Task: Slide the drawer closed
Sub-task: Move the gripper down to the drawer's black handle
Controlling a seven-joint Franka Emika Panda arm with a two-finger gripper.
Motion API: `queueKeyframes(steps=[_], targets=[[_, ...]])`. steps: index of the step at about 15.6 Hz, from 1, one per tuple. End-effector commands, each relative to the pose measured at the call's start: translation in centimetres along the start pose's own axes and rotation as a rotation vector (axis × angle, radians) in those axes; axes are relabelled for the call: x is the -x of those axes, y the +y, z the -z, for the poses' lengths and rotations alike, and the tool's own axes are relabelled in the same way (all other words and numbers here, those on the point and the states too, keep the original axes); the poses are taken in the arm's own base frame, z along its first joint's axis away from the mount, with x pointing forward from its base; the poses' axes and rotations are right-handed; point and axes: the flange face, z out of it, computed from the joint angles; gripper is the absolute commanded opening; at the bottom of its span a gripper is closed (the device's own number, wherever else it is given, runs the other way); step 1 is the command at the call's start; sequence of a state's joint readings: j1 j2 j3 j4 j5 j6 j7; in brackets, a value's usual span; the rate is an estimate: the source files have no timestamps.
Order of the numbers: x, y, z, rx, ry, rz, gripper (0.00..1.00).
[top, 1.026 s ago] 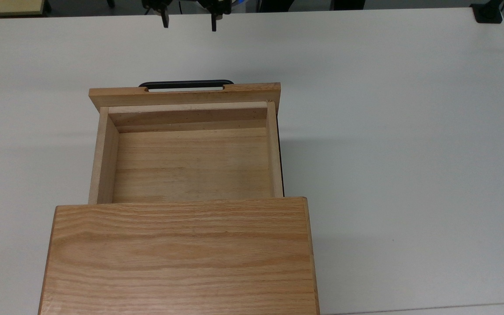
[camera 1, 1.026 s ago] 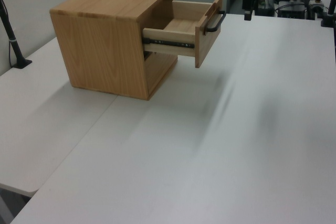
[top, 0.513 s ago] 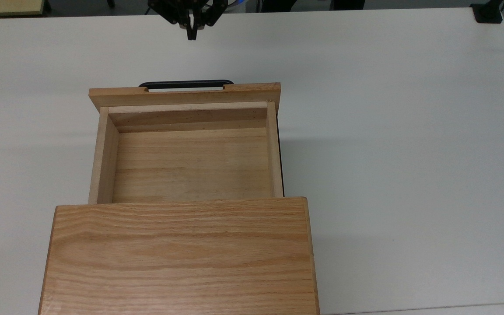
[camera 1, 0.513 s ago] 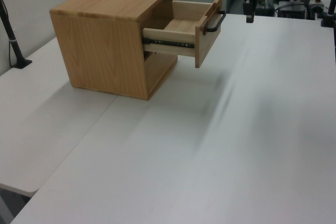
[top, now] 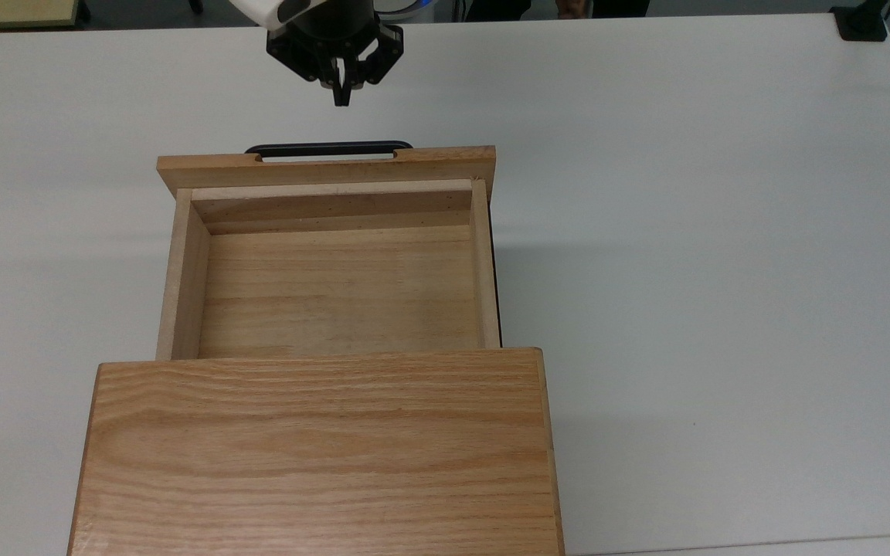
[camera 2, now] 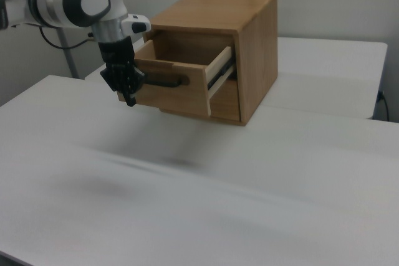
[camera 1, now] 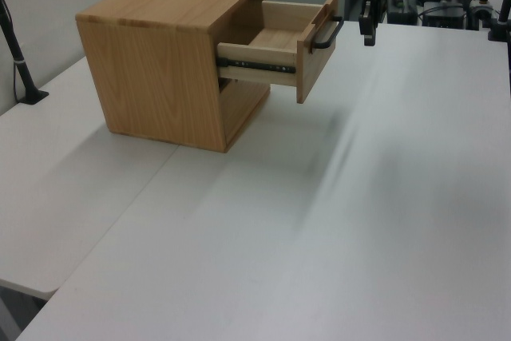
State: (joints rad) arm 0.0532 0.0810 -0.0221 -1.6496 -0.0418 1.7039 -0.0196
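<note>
Fingers pressed together and empty, the gripper (top: 341, 99) hangs at twelve o'clock of the handle (top: 328, 147) in the top view, apart from it. Right view puts the gripper (camera 2: 130, 99) in front of the bar. Pulled well out of the cabinet (camera 1: 160, 53), the drawer (top: 337, 286) is empty inside; left view shows its slide rail (camera 1: 255, 63).
</note>
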Motion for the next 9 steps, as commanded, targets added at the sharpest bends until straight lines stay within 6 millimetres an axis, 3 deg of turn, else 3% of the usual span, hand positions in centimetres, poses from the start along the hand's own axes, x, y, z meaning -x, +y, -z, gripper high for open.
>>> queueKeyframes(steps=[1, 9], targets=[[-2.2, 0.2, 0.4, -0.014, 0.079, 0.012, 0.0], [-5.9, 1.0, -2.3, -0.053, 0.193, -0.028, 0.0]])
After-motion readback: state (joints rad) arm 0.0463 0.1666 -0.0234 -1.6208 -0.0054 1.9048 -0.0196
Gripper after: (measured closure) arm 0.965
